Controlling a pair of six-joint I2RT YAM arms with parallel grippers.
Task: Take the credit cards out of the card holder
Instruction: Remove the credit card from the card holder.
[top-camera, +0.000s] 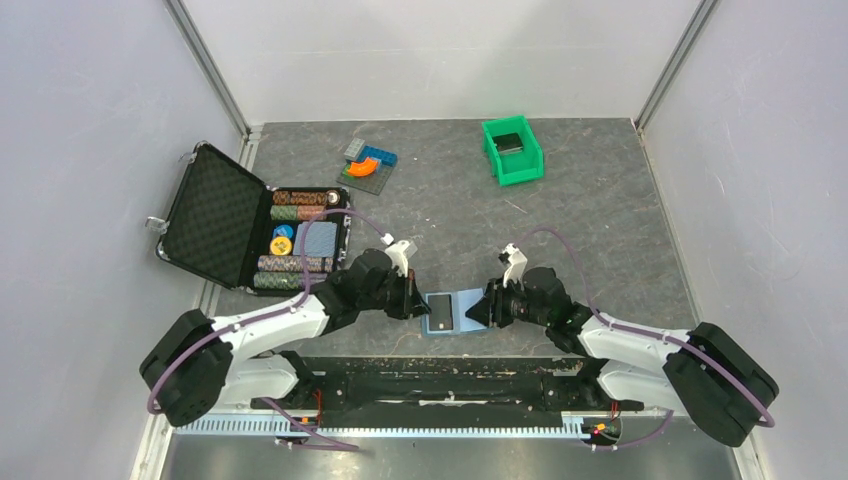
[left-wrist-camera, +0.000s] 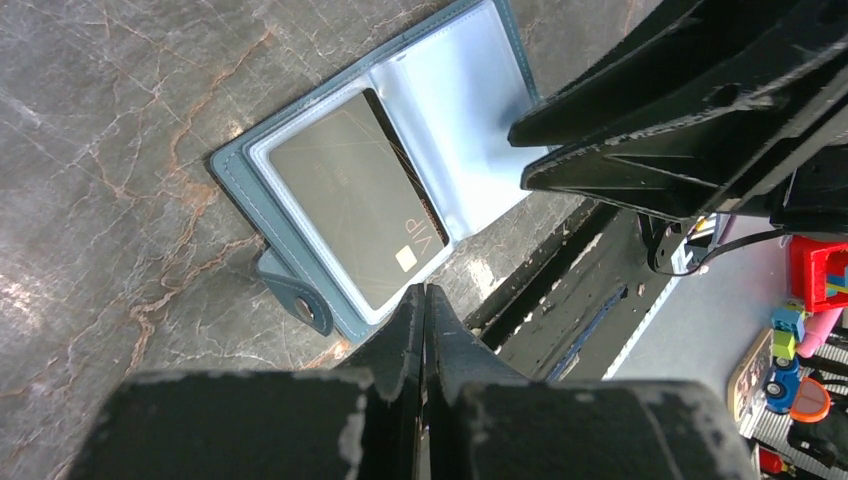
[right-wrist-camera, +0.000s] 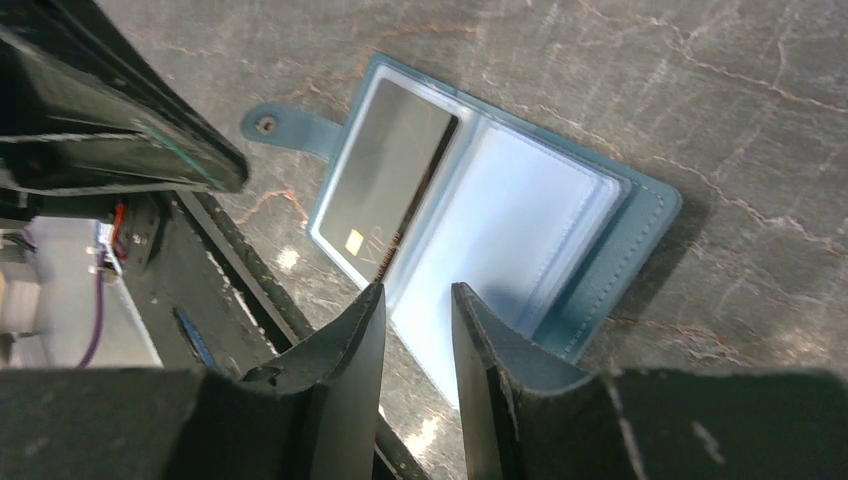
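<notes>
The card holder (top-camera: 467, 310) is a teal-blue wallet lying open and flat near the table's front edge, between my two grippers. A dark credit card (left-wrist-camera: 355, 200) marked VIP sits in its left half (right-wrist-camera: 385, 190), and the edge of another card shows just behind it. The right half shows only pale blue sleeves (right-wrist-camera: 500, 210). My left gripper (left-wrist-camera: 425, 290) is shut, its tip at the near edge of the card holder's left half, with nothing seen between the fingers. My right gripper (right-wrist-camera: 418, 292) stands partly open over the near edge of the right half.
An open black foam-lined case (top-camera: 215, 215) with poker chips (top-camera: 300, 235) lies at the left. A green bin (top-camera: 512, 150) stands at the back right, toy blocks (top-camera: 367, 162) at the back centre. The black base rail (top-camera: 440, 375) runs just in front of the card holder.
</notes>
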